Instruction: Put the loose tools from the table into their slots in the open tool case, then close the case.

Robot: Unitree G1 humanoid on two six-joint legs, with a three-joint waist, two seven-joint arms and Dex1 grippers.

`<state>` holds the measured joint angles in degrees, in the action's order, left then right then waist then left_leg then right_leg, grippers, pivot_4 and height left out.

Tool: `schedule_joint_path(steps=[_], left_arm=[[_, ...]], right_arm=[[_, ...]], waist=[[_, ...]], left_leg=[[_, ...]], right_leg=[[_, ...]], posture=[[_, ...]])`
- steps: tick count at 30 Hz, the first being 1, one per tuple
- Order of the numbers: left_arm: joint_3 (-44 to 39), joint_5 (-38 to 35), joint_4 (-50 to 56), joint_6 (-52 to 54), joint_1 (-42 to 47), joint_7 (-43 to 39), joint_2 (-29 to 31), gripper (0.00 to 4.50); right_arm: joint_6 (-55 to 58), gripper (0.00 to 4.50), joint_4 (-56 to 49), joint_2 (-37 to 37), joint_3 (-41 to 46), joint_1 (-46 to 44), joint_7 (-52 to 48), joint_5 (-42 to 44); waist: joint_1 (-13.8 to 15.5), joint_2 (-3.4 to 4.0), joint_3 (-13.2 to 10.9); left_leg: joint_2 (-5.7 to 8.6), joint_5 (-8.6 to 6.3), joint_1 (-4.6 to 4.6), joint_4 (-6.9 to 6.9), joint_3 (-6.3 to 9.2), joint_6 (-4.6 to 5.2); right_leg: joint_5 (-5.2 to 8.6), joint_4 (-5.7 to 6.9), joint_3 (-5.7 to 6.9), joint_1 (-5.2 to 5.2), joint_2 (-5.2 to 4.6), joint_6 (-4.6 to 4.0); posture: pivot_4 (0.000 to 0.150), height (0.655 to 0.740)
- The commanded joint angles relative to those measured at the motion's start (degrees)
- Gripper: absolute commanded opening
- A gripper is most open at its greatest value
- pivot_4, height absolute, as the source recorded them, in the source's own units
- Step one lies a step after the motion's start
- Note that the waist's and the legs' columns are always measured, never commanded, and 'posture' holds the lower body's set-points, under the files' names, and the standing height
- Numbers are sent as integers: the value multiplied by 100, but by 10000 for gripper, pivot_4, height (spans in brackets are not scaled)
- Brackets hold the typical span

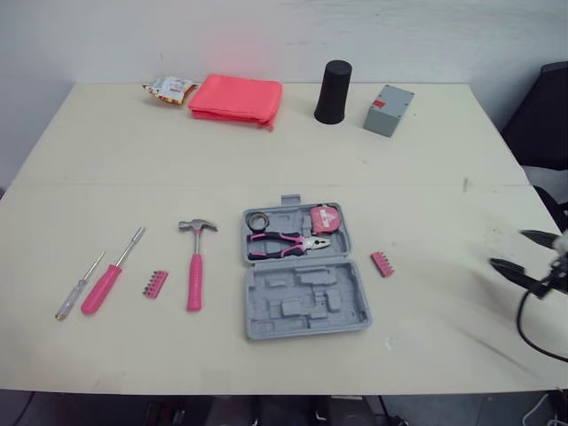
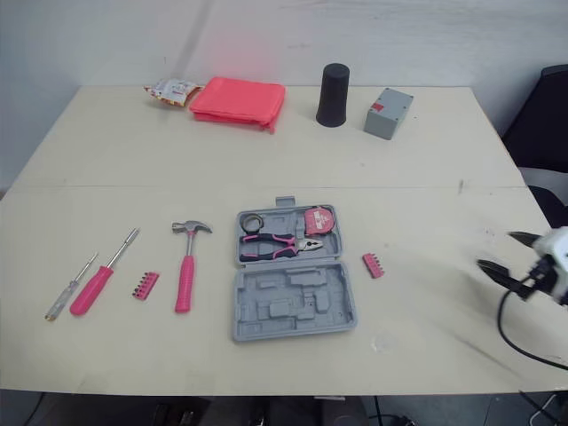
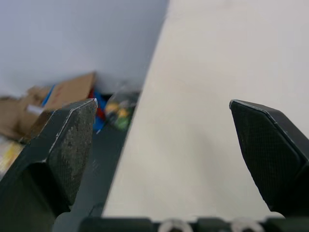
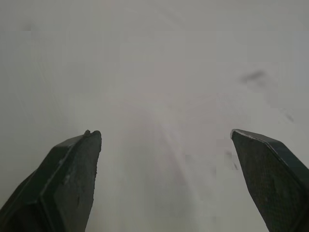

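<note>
The grey tool case point(image 1: 302, 302) lies open mid-table, with pink pliers point(image 1: 286, 244), a tape roll point(image 1: 258, 220) and a pink tape measure point(image 1: 325, 217) in its far half. Left of it lie a pink hammer point(image 1: 195, 266), a pink bit strip point(image 1: 155, 284), a pink-handled screwdriver point(image 1: 111, 273) and a thin clear-handled screwdriver point(image 1: 78, 286). A second bit strip point(image 1: 382, 264) lies right of the case. My right gripper point(image 1: 519, 253) hovers open at the table's right edge, well away from the tools. My left gripper point(image 3: 161, 145) is open and holds nothing, over the table's left edge.
Along the back of the table are a snack packet point(image 1: 169, 88), a folded pink pouch point(image 1: 236, 98), a black cup point(image 1: 334, 91) and a small grey box point(image 1: 388, 110). A dark chair point(image 1: 546, 115) stands off the right side. Boxes and clutter point(image 3: 58, 96) lie on the floor beyond the left edge.
</note>
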<state>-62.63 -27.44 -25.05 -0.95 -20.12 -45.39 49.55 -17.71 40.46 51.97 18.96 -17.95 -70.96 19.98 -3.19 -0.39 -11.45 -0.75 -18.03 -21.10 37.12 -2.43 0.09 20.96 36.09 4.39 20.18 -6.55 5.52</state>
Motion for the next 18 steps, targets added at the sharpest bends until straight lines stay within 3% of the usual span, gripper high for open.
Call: schedule_joint_path(steps=[1, 6, 10, 18], left_arm=[[19, -393, 1173, 478, -286, -136, -165, 44411], [128, -874, 3005, 1435, -615, 177, -616, 44411], [879, -1392, 5155, 2261, -892, 899, -1216, 44411], [1406, -1502, 6372, 3052, -1085, 1988, -1915, 44411]], right_arm=[[457, 44662, -1519, -255, -9, 341, -558, 824], [606, 44662, -2639, -860, -8, 424, -480, 1291], [861, 44662, -3421, -1314, -372, 418, -456, 1534], [627, 44662, -3800, -1518, -695, 569, -1141, 1624]], waist=[[22, 0, 0], [101, -1, 0], [152, -2, 0], [171, -3, 0]], left_leg=[[0, 0, 0, -2, 0, 0], [1, -5, -14, 2, -5, 7], [1, -5, -10, 9, -5, 9], [2, 2, -7, 11, -3, 12]], right_leg=[[0, 0, 1, 1, 0, 0], [-3, -9, 0, 8, 0, 5], [-5, -14, -1, 0, 0, 8], [-11, -18, -3, -9, 5, 8]], posture=[[1500, 7400], [1500, 7400], [1500, 7400], [1500, 7400]])
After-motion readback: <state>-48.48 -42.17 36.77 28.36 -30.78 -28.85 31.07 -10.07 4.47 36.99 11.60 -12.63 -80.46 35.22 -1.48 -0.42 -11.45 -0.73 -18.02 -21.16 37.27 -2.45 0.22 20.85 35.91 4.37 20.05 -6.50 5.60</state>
